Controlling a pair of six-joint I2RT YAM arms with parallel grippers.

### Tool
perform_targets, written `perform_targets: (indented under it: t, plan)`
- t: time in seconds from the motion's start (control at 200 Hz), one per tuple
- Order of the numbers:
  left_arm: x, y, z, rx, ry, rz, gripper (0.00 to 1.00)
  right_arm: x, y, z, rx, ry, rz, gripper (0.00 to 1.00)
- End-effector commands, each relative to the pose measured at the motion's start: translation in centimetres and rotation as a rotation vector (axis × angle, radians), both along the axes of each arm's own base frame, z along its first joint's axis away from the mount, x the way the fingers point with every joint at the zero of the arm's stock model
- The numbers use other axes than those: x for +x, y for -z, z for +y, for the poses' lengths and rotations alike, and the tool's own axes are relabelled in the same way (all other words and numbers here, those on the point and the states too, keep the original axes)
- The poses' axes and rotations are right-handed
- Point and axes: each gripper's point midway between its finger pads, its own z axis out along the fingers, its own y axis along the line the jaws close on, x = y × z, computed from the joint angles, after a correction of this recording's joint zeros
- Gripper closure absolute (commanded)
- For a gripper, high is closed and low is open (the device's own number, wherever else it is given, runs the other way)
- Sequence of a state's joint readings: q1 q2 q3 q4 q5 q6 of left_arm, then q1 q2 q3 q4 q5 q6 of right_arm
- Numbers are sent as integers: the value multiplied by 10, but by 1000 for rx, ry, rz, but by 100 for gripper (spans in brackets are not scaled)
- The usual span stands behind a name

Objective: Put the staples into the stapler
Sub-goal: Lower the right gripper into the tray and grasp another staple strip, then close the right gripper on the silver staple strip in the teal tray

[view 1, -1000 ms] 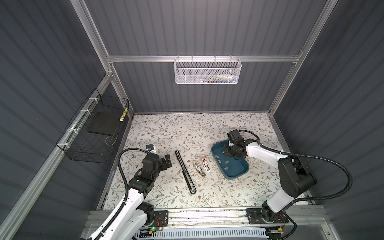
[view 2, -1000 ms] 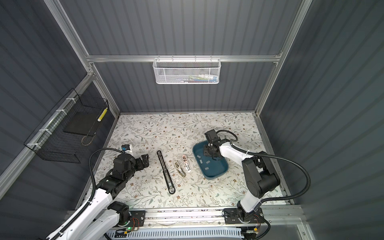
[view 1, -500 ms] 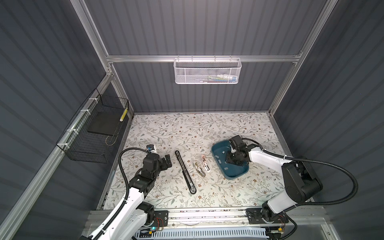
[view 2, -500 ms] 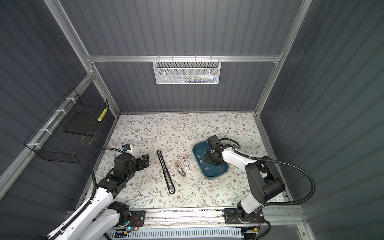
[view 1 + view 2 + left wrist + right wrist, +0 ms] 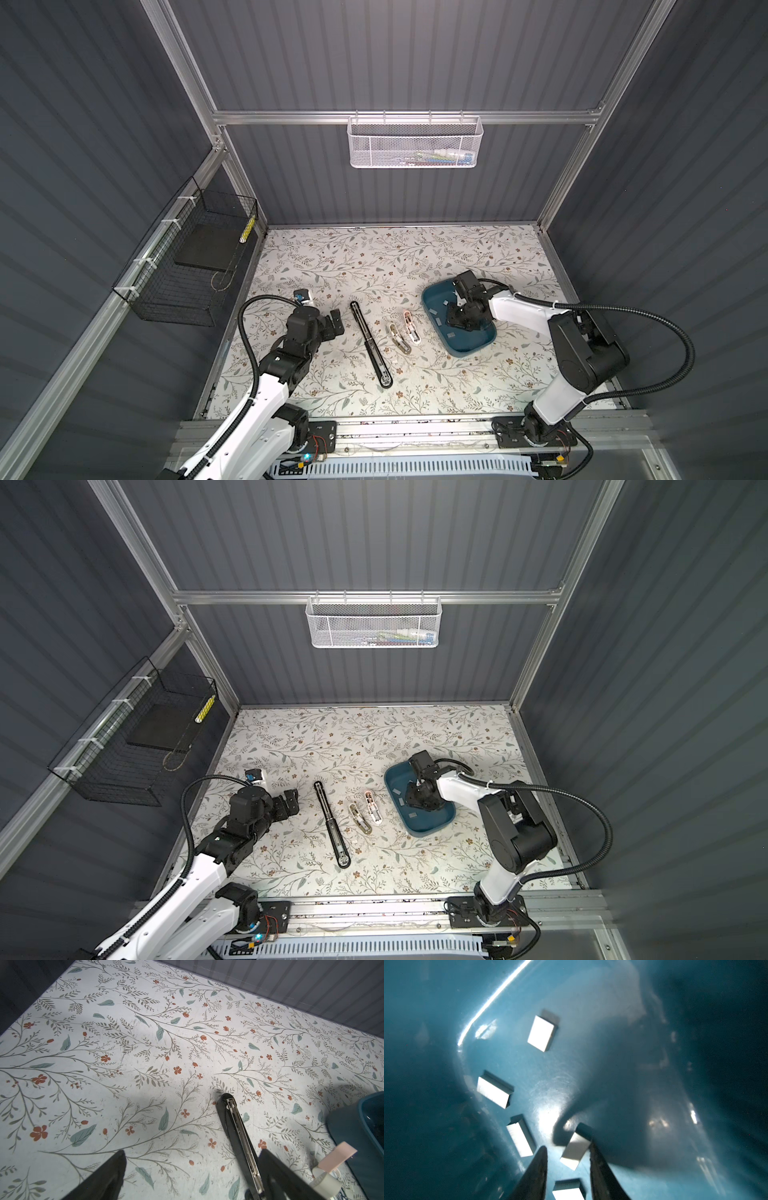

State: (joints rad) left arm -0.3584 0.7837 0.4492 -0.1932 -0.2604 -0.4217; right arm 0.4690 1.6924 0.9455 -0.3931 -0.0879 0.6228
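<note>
The right claw point(image 5: 566, 1146) reached down into the shallow teal plastic tray point(image 5: 591, 1076). Its two dark fingers were partly open and set either side of one short silver-grey metal strip of the staples point(image 5: 574, 1151). That strip lay against one finger point(image 5: 593, 1159) with a clear gap to the other, so nothing was clamped (the jaws straddled it, no more). Four more strips lay on the tray floor around the fingertips. One was just beside the free finger, one farther back between the fingers, and two ahead toward the tray's curved corner.

The left claw point(image 5: 192, 1152) stood spread wide and held nothing above the floral-patterned tabletop point(image 5: 124, 1043). The long black metal stapler point(image 5: 239, 1134), opened out flat with its channel facing up, lay just beside one finger and ran on ahead of the claw. Beyond it from that claw, between stapler and tray, lay two small opened staplers, one tan point(image 5: 399, 340) and one white with pink point(image 5: 411, 328).
</note>
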Motion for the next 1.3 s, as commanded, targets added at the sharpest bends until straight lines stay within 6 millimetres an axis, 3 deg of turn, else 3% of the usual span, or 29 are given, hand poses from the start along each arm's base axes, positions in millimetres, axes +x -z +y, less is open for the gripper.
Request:
perform_targets:
  t: [0.0, 0.24, 0.785, 0.9, 1.026, 1.296]
  plan:
    - [2, -8, 1, 7, 2, -21, 1, 3, 7, -5, -62, -9, 9, 65]
    - [3, -9, 1, 8, 1, -23, 1, 5, 15, -10, -121, -23, 21, 71]
    - [2, -9, 1, 7, 1, -27, 1, 25, 11, -23, -288, -54, -24, 83]
    - [2, -9, 2, 8, -2, -26, 1, 31, 9, -23, -301, -54, -38, 82]
    - [2, -9, 2, 10, -5, -26, 1, 38, 8, -21, -293, -51, -50, 74]
    - [3, -7, 3, 16, -9, -17, 1, 52, 6, -22, -301, -50, -67, 71]
